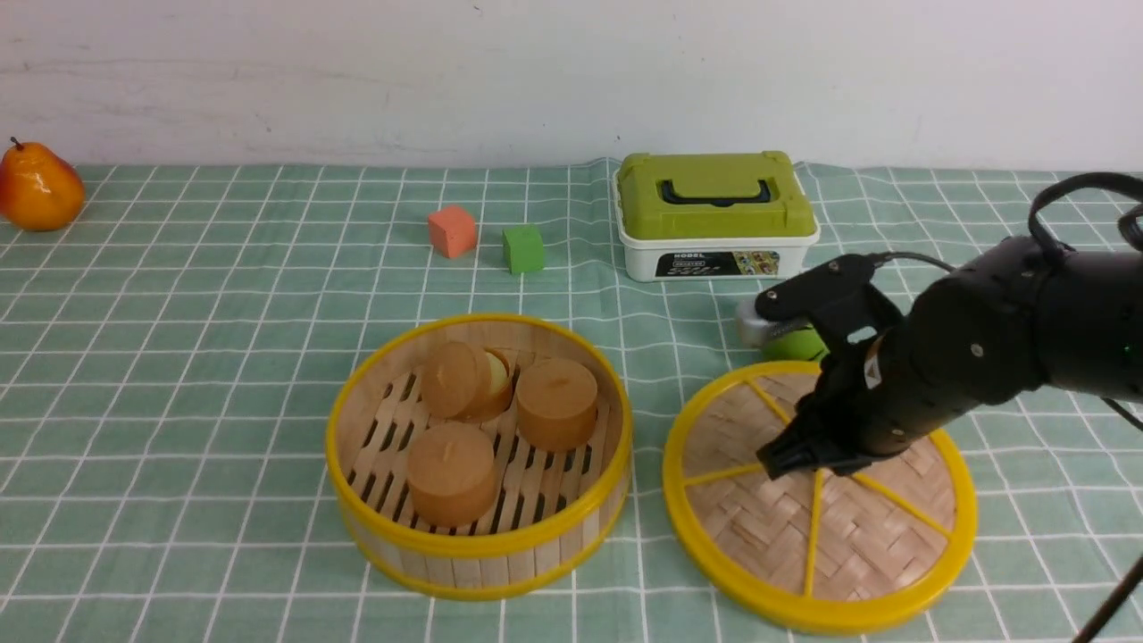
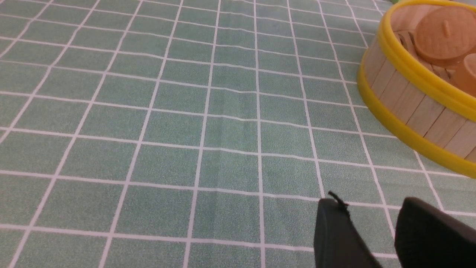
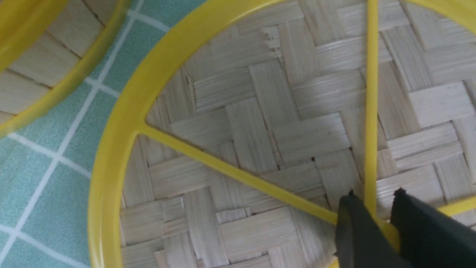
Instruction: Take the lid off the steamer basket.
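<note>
My right claw [image 3: 375, 223] is straddling the lid [image 1: 817, 500]'s centre, jaws slightly parted, probably for a balanced release, with the lid lying on the worktop [image 1: 179, 402] beside the open steamer basket [image 1: 482, 572].

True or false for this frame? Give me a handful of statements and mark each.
1. The lid lies beside the steamer basket. True.
2. The steamer basket holds nothing. False: three round brown pieces are inside.
3. The right end effector is at the lid's centre. True.
4. The green-lidded box stands open. False: its lid is on.
5. The pear is right of the basket. False: it is left.
</note>
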